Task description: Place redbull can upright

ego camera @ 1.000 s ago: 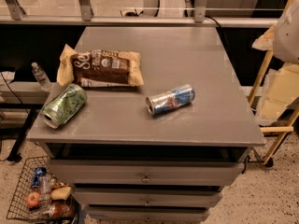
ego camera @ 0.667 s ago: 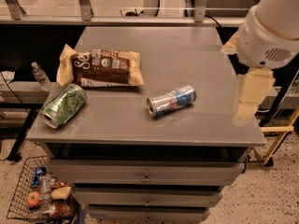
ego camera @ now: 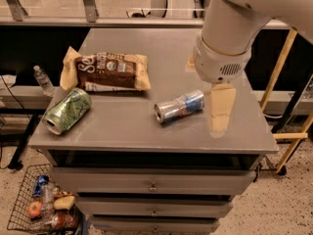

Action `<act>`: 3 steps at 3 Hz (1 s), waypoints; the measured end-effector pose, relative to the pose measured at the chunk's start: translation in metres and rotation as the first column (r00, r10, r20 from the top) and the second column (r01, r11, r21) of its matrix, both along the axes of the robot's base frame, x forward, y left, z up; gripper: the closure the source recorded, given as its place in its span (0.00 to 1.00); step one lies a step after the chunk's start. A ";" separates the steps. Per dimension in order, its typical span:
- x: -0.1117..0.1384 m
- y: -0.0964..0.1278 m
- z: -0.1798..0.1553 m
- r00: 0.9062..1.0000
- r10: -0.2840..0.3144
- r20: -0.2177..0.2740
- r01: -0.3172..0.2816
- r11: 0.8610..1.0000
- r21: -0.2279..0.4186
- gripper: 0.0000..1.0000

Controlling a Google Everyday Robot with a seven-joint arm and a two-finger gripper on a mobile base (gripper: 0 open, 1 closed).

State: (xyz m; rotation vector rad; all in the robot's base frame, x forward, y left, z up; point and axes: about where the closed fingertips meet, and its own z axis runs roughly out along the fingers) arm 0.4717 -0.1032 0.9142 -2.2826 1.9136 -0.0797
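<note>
Arm (ego camera: 239,13) enters from upper right: a thick white segment angled down and left, close to the camera. It ends in a rounded wrist joint (ego camera: 220,65) with a small vent grille. Hand (ego camera: 220,109) hangs below the wrist, pale tan, pointing down over the right side of the counter (ego camera: 122,129). Contact with the surface unclear.

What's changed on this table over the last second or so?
The arm swung in from the right edge, carrying the gripper leftward over the table until it hangs close beside the redbull can. Nothing was taken hold of or let go. The redbull can still lies on its side; the green can and snack bag are unmoved.
</note>
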 end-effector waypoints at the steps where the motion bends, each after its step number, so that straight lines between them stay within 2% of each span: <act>1: 0.006 0.012 -0.006 1.000 0.026 0.009 -0.026 0.999 -0.042 0.00; 2: 0.019 0.037 -0.030 0.994 0.103 -0.029 -0.105 0.992 -0.074 0.00; 3: 0.032 0.056 -0.053 0.986 0.154 -0.068 -0.160 0.984 -0.078 0.00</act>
